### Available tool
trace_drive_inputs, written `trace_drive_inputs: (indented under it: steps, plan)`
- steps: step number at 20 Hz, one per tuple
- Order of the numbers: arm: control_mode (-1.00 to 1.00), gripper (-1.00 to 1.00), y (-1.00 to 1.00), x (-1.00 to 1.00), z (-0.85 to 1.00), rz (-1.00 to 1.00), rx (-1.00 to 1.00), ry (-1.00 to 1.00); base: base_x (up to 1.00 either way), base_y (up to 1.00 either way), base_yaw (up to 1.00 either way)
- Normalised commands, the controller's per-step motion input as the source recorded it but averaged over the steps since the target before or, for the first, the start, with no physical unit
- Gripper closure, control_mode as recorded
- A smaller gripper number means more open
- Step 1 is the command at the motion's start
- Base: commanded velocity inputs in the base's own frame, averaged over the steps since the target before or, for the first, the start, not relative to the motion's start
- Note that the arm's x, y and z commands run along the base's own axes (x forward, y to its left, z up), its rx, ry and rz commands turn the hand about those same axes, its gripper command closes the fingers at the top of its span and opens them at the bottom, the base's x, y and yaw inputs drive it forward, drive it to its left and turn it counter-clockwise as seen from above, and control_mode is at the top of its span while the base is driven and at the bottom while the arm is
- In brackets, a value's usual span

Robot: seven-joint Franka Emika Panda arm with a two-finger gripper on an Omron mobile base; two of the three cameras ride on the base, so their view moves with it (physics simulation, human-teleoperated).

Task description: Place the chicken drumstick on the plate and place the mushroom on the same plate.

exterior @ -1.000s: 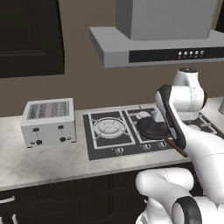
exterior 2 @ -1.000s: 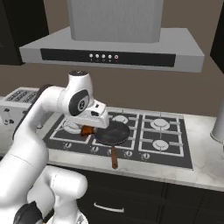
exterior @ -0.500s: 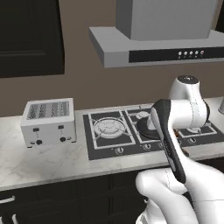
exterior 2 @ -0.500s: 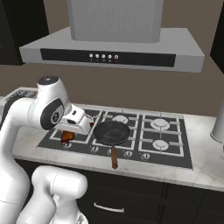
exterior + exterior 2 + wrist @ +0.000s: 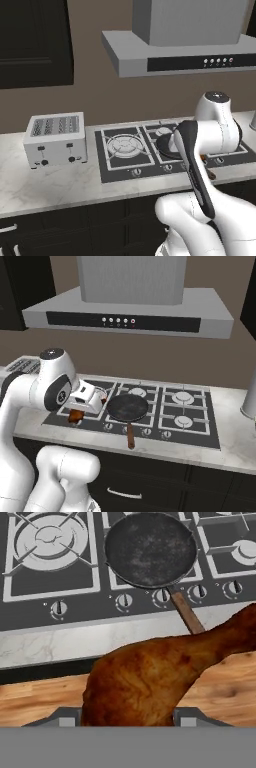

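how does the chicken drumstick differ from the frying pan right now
The chicken drumstick is glossy reddish-brown and lumpy; the frying pan is dark, flat and round. The drumstick is held up in the end effector, between its fingertips, out past the counter edge above the wooden floor; the pan sits on the stove. In the hand view the drumstick looks larger, being much closer to the camera. Both have a thin part sticking out: the drumstick's tapering end and the pan's brown handle.

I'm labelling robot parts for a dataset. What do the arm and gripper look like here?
The arm has glossy white rounded shells with dark grey-black joint bands and a dark cap on one joint. The gripper sits on a boxy white hand with small dark fingertips. No cables are visible.
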Motion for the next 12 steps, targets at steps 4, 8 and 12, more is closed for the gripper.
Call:
trace_drive_inputs:
  steps: [4,8,12]
  plan:
    - [1.00,1.00,0.00,0.00,0.00,0.00,0.00,0.00,-0.52,-0.14,-0.06]
    - [1.00,1.00,0.00,0.00,0.00,0.00,0.00,0.00,-0.98,-0.55,-0.26]
    - [1.00,1.00,0.00,0.00,0.00,0.00,0.00,0.00,-0.67,-0.37,-0.26]
